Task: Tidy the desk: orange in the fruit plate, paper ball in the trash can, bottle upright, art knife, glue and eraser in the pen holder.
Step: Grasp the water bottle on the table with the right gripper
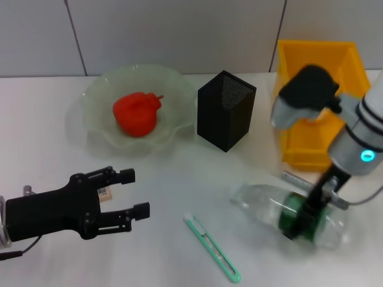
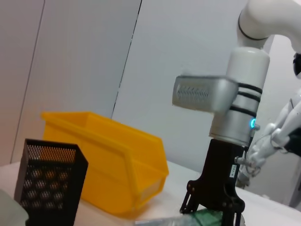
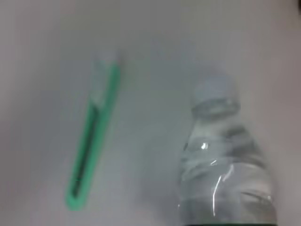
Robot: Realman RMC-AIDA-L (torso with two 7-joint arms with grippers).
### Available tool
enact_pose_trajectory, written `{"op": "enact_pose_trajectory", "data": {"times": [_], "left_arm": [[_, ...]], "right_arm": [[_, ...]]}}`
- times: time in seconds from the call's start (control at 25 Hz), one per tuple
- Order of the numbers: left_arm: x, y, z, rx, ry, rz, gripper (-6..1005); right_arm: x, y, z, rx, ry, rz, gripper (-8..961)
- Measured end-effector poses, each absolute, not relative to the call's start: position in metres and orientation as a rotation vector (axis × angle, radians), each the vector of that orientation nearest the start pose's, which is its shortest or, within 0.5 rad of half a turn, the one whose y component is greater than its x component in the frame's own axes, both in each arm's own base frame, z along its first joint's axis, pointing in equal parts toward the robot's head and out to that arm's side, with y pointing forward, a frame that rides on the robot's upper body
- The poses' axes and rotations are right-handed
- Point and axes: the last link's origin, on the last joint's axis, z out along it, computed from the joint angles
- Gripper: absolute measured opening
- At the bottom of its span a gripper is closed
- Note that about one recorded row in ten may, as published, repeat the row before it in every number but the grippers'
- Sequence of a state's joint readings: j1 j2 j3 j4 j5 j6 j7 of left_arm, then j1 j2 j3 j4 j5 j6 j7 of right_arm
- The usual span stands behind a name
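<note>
On the white desk (image 1: 54,155), the orange (image 1: 136,113) lies in the pale-green fruit plate (image 1: 99,89) at about ten o'clock in the head view. Just beside the plate, toward twelve o'clock, the black mesh pen holder (image 1: 226,109) stands upright, and the yellow trash can (image 1: 347,63) sits at about two o'clock, partly hidden behind the right arm. The bottle (image 1: 263,203) lies on its side at about four o'clock, with its cap end pointing toward the middle of the desk. The right gripper (image 1: 305,222) is down over the bottle's green-labelled middle, its dark fingers straddling the label; whether they are actually pressing on it cannot be told from these pictures. A thin grey rod (image 1: 294,177) lies just behind the bottle, in front of the trash can. The mint-green art knife (image 1: 212,247) lies flat at about six o'clock, slanted, near the bottle but not touching it; the right wrist view shows the knife (image 3: 91,153) and the bottle's cap end (image 3: 221,155) side by side with bare desk between them. The left gripper (image 1: 134,192) is at about eight o'clock, its fingers spread apart and holding nothing.
</note>
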State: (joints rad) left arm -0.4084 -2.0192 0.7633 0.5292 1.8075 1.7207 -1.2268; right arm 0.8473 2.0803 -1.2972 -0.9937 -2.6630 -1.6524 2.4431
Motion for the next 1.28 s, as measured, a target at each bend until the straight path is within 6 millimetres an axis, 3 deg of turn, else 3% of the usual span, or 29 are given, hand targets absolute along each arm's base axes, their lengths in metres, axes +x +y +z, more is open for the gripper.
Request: {"op": "enact_pose_trajectory", "data": {"times": [0.04,0.08,0.16,0.2,0.24,0.32,0.4,0.52,0.6,0.96,1.16,1.28], "left_arm": [[-0.283,0.282,0.009,-2.723,-0.588,-0.953,813],[-0.282,0.281,0.010,-2.711,-0.590,-0.976,813],[-0.280,0.281,0.010,-2.688,-0.592,-1.019,812],[-0.276,0.281,0.011,-2.650,-0.590,-1.069,812],[-0.276,0.281,0.011,-2.650,-0.590,-1.069,812],[-0.272,0.283,0.013,-2.586,-0.592,-1.149,812],[-0.267,0.285,0.015,-2.524,-0.604,-1.235,811],[-0.264,0.287,0.015,-2.484,-0.617,-1.292,811],[-0.259,0.291,0.013,-2.455,-0.634,-1.349,810],[-0.255,0.292,0.016,-2.443,-0.626,-1.396,809],[-0.255,0.292,0.018,-2.447,-0.608,-1.393,808],[-0.255,0.293,0.017,-2.445,-0.600,-1.385,807]], "right_arm": [[0.177,0.368,-0.022,-2.739,0.934,-0.777,758],[0.167,0.369,-0.012,-2.791,0.892,-0.620,757],[0.163,0.369,-0.009,-2.818,0.871,-0.540,756],[0.158,0.369,0.000,-2.863,0.819,-0.355,755],[0.158,0.369,0.000,-2.863,0.819,-0.355,755],[0.156,0.369,0.007,-2.899,0.751,-0.167,753],[0.158,0.367,0.014,-2.932,0.629,0.116,752],[0.162,0.366,0.016,-2.937,0.556,0.263,750],[0.168,0.365,0.014,-2.928,0.458,0.460,667],[0.165,0.368,0.016,-2.930,0.375,0.512,383],[0.166,0.367,0.016,-2.931,0.368,0.505,156],[0.164,0.368,0.016,-2.934,0.355,0.503,157]]}}
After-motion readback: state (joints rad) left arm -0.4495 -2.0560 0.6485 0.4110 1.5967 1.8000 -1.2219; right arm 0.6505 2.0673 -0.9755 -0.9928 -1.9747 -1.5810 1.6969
